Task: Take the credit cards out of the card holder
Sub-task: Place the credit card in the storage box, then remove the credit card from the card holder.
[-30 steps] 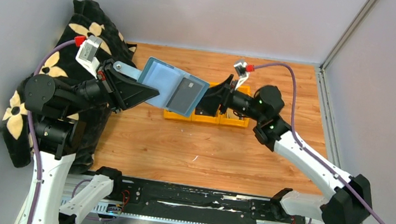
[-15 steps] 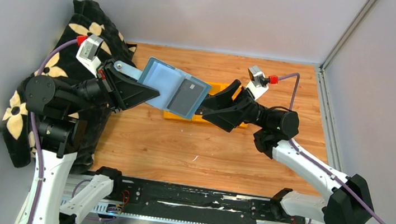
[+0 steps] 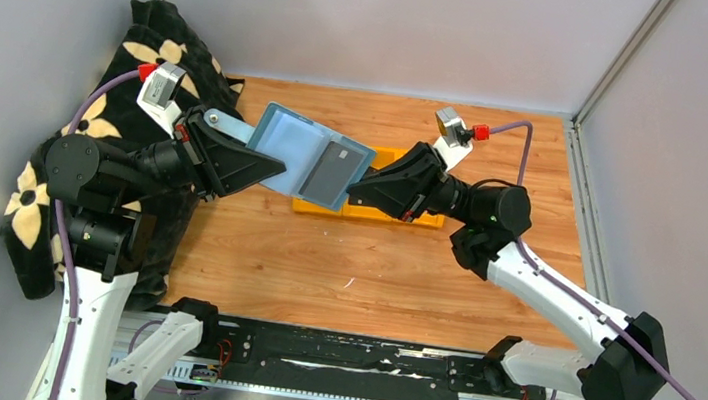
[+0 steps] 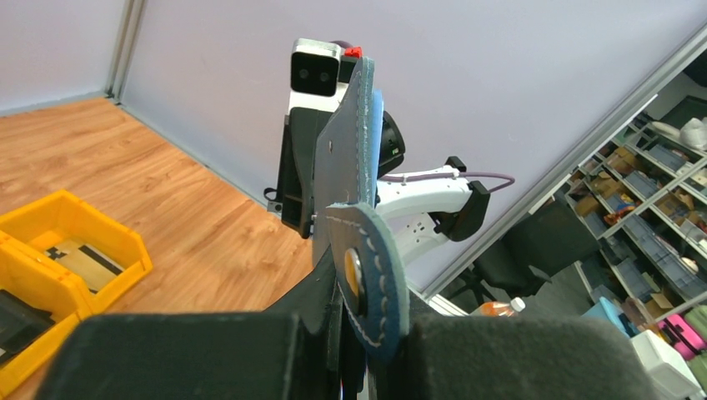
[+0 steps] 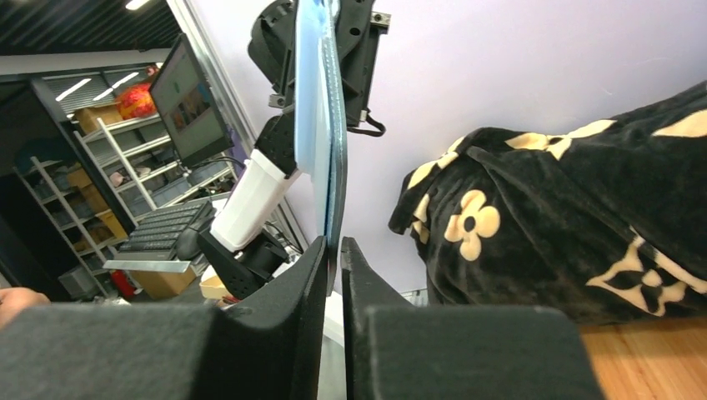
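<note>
The teal-blue card holder [image 3: 288, 142] hangs open in the air, pale blue inside. A dark credit card [image 3: 329, 171] lies in its right half. My left gripper [image 3: 268, 164] is shut on the holder's left part, beside the strap tab with the round snap [image 4: 357, 276]. My right gripper [image 3: 352, 192] has its jaws pinched on the holder's thin right edge [image 5: 333, 192], where the dark card sits. Whether the card itself is in that pinch cannot be told. In the left wrist view the holder [image 4: 346, 167] stands edge-on.
A row of yellow bins [image 3: 317, 207] sits on the wooden table below the holder, partly hidden by my right arm. One bin [image 4: 77, 250] holds a flat pale card. A black blanket with cream flowers [image 3: 161, 45] covers the left side.
My right gripper swung from over the yellow bins to the holder's right edge and closed there. The left arm and the holder have stayed still.
</note>
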You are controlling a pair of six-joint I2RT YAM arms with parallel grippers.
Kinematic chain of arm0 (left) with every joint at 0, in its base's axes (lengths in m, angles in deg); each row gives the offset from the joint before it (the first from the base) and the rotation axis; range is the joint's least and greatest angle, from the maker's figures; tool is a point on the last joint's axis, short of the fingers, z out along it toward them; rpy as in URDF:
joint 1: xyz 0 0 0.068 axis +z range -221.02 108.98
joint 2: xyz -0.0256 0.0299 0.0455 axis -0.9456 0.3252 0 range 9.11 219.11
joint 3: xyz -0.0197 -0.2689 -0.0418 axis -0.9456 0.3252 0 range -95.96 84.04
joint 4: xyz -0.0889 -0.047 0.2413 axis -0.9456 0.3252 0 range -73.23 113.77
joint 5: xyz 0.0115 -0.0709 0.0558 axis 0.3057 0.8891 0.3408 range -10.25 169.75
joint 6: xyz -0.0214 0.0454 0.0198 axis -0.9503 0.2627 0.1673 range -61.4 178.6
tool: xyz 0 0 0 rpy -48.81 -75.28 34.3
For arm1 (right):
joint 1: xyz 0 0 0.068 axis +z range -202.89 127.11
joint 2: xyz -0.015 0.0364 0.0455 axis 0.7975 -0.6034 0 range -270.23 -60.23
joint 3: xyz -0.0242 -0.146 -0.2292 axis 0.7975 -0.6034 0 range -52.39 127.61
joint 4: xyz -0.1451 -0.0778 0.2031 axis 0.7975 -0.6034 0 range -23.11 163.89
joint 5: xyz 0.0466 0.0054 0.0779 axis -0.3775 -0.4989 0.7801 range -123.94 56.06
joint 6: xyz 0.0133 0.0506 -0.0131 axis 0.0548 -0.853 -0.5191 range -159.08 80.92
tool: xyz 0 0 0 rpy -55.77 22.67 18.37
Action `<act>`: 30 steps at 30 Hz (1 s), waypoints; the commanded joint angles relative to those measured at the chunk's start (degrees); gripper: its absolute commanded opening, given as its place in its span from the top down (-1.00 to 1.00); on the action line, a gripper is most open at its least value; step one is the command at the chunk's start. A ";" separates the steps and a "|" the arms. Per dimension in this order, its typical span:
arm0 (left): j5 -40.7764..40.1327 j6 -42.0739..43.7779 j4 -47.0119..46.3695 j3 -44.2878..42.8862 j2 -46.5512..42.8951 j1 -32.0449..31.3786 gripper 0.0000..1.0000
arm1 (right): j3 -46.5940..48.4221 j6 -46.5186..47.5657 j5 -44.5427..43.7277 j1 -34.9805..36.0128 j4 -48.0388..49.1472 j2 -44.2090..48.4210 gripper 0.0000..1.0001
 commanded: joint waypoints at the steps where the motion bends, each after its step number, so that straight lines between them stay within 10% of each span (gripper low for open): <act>1: 0.76 -0.73 -1.83 -0.01 0.08 0.32 1.00 | 1.74 3.36 -1.60 1.07 -3.30 1.88 0.80; 10: 0.67 -1.20 -2.06 -0.49 0.22 0.32 1.00 | 2.37 4.59 -2.68 2.40 -3.75 1.29 0.88; 17: 0.54 -0.48 -1.31 0.03 0.03 0.32 1.00 | 6.40 7.40 -2.32 6.70 -5.85 -0.07 0.44; 30: 0.70 2.52 0.94 0.32 -0.04 0.32 1.00 | 9.93 17.55 -4.01 11.45 -18.47 3.07 0.53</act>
